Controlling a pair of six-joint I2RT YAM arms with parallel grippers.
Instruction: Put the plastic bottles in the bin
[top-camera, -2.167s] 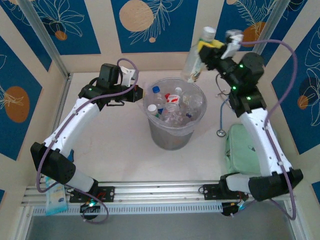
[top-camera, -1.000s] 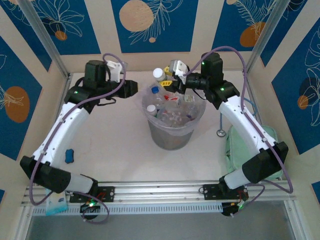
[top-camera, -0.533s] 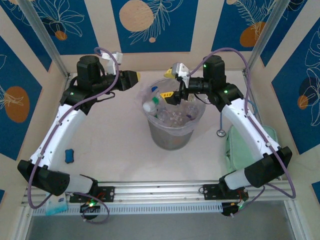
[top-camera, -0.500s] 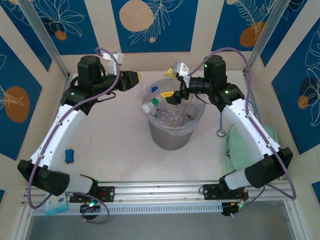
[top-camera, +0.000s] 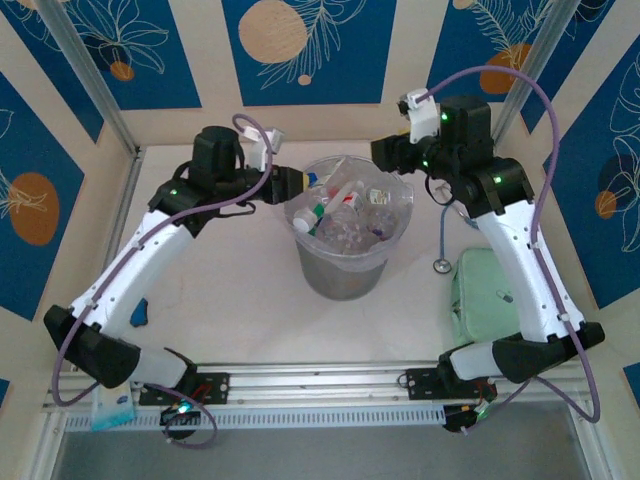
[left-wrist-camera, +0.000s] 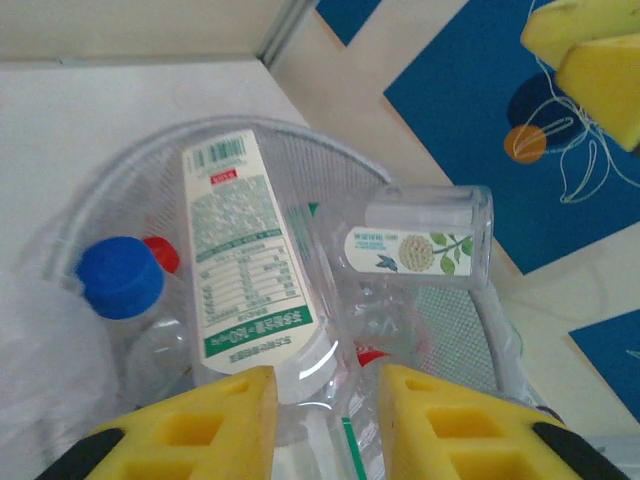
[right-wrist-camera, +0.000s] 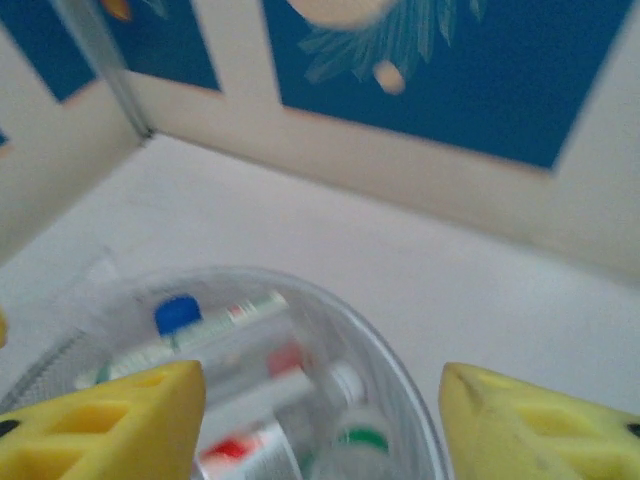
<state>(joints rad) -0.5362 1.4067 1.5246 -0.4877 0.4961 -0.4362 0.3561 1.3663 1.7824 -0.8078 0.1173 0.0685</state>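
Observation:
The bin stands mid-table and holds several plastic bottles. My left gripper hovers at its left rim; in the left wrist view its yellow fingers stand a little apart just above the pile, and I see no grip on anything. Below it lie a white-and-green labelled bottle, a blue-capped one and a fruit-labelled one. My right gripper hangs off the bin's far right rim, wide open and empty, with a blue-capped bottle below.
A pale green case lies at the right beside my right arm, with a grey cord and disc next to it. A small blue object sits by the left arm. Patterned walls close off the back and sides.
The right gripper let its bottle go into the bin and pulled back up to the right. The left gripper stayed near the bin's left rim.

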